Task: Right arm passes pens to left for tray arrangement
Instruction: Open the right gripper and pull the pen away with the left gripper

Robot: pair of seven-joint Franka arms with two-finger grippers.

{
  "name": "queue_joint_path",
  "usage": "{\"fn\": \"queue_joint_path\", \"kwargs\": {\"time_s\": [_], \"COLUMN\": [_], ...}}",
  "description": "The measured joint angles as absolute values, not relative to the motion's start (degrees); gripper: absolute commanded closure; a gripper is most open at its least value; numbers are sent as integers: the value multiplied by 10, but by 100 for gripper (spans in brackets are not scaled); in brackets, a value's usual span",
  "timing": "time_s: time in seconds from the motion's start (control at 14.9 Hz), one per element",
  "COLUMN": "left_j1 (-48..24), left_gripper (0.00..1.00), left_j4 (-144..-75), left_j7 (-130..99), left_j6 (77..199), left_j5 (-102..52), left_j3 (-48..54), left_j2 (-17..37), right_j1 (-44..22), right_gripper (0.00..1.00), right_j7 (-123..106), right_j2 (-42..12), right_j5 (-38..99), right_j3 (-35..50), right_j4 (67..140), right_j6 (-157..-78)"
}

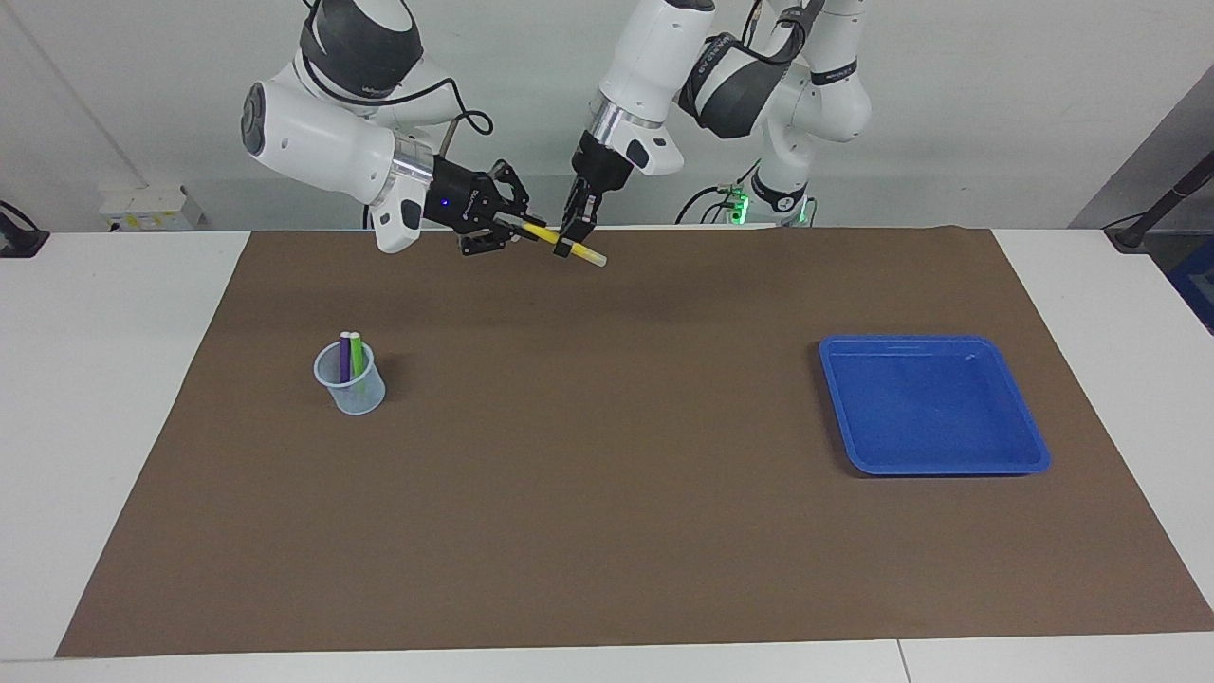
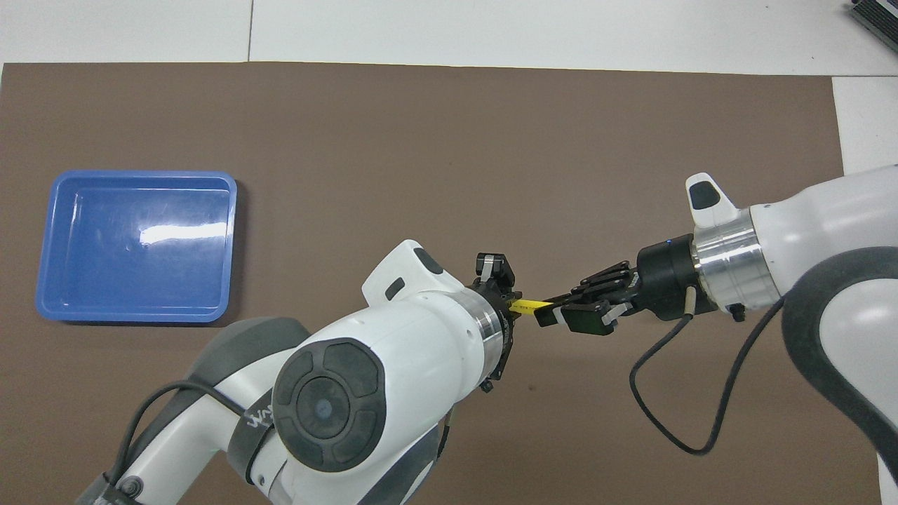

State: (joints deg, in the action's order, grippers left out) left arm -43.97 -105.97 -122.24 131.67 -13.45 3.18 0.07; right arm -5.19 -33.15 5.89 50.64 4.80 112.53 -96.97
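We see a brown mat [image 1: 607, 446] covering most of the white bench [image 1: 114, 379]. A clear cup [image 1: 351, 381] sits on the mat toward the right arm's end, with the purple pen [image 1: 344, 356] and the green pen [image 1: 357, 357] standing in it, pale caps up. The blue tray [image 1: 934, 405] lies on the mat toward the left arm's end, well apart from the cup, nothing in it. Nothing stands between cup, tray and grippers. Both grippers are up in the air over the middle of the mat, mid-bench. Right gripper [image 1: 520, 226] reaches in slanting down, its fingers closed on one end of the yellow pen [image 1: 555, 239]. Left gripper [image 1: 570, 237] points steeply down from above, fingers clamped on the same pen nearer its pale cap end, which sticks out past them. The pen slopes down toward the left arm's end. In the overhead view the left arm's wrist hides most of the pen; only a short yellow stretch [image 2: 527, 305] shows between the two grippers.
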Motion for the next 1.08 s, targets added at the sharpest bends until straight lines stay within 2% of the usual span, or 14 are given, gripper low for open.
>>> {"fn": "queue_joint_path", "kwargs": {"time_s": [0.07,0.13,0.2,0.34,0.61,1.08], "left_j1": [-440,-440,-440,-440,-434,-299], "left_gripper": [100,100,100,100,100,100], "left_j4": [-1060,-1060,-1060,-1060,-1060,-1066], "left_j7": [-1222,-1222,-1222,-1222,-1192,-913], "left_j6": [1317,1315,1313,1310,1278,1162], "left_j5": [-134,-134,-134,-132,-127,-127], "left_j3": [32,32,32,32,26,19], "left_j2": [1,1,1,2,2,1], "right_j1": [-52,-52,-54,-58,-61,-61], "right_gripper": [31,13,4,0,0,0], "right_j7": [-329,-323,-316,-308,-307,-306], "right_j2": [59,59,59,59,59,59], "right_j5": [506,506,506,506,506,477], "right_j3": [48,48,48,48,48,46], "right_j4": [1125,1125,1125,1125,1125,1124], "right_j6": [-970,-971,-976,-989,-994,-996]}}
